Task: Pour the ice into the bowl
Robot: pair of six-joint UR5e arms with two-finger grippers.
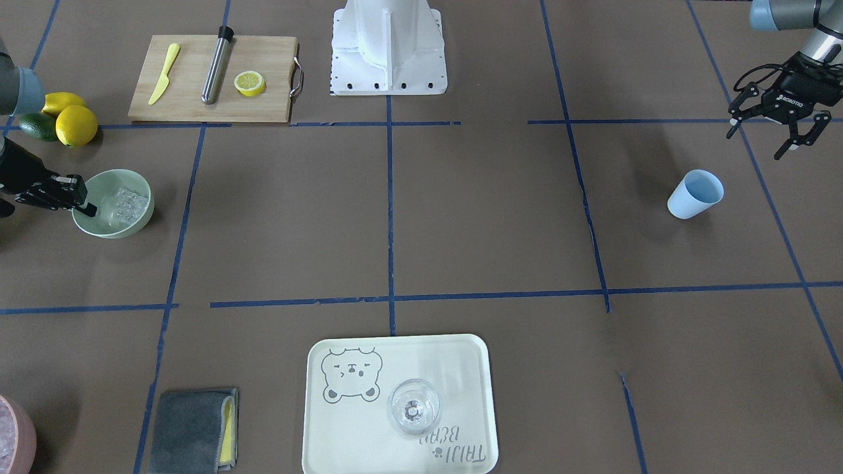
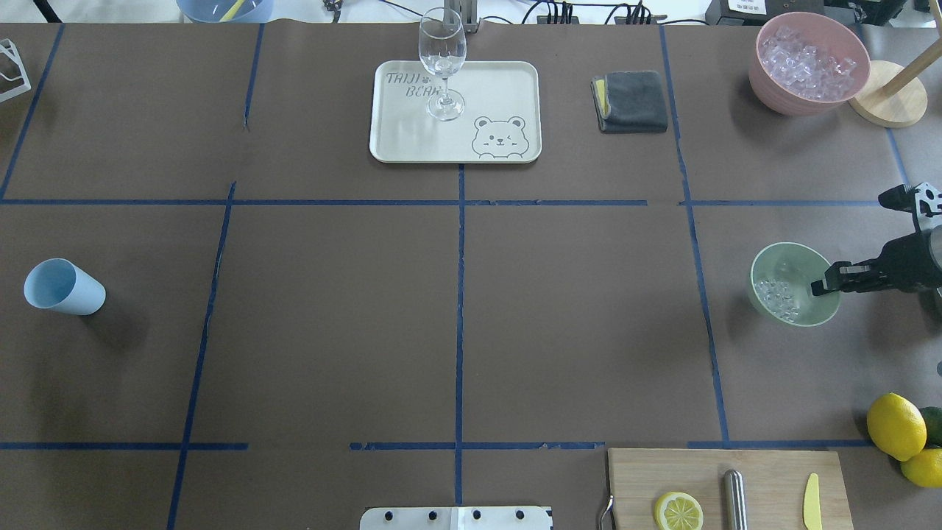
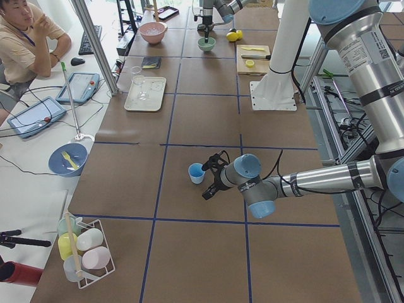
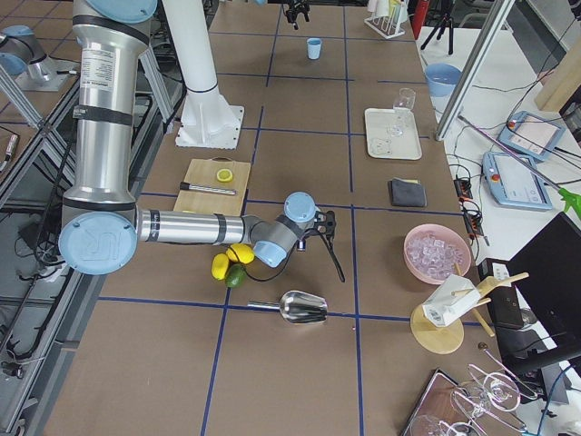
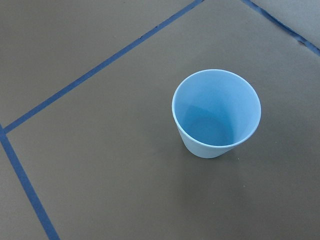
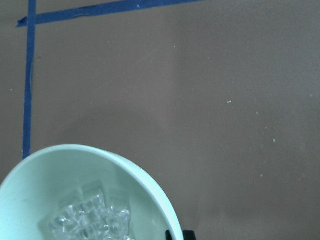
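Observation:
The pale mint-green bowl (image 1: 113, 212) (image 2: 795, 283) sits at the robot's right side of the table. The ice (image 1: 128, 204) (image 2: 778, 298) (image 6: 92, 220) lies inside it as a small heap of clear cubes, on the side away from the gripper. My right gripper (image 1: 84, 207) (image 2: 820, 287) is shut on the bowl's rim, one finger inside and one outside. My left gripper (image 1: 777, 131) hangs open above the table, empty, a little way from the light blue cup (image 1: 695, 193) (image 5: 216, 114), which stands upright with nothing in it.
A pink bowl (image 2: 809, 62) of ice and a grey cloth (image 2: 633, 101) lie beyond the green bowl. A tray (image 1: 461, 368) holds a wine glass (image 1: 413, 407). A cutting board (image 1: 276, 66) and lemons (image 1: 76, 125) are near the robot base (image 1: 388, 46). A metal scoop (image 4: 304, 307) lies at the table's right end.

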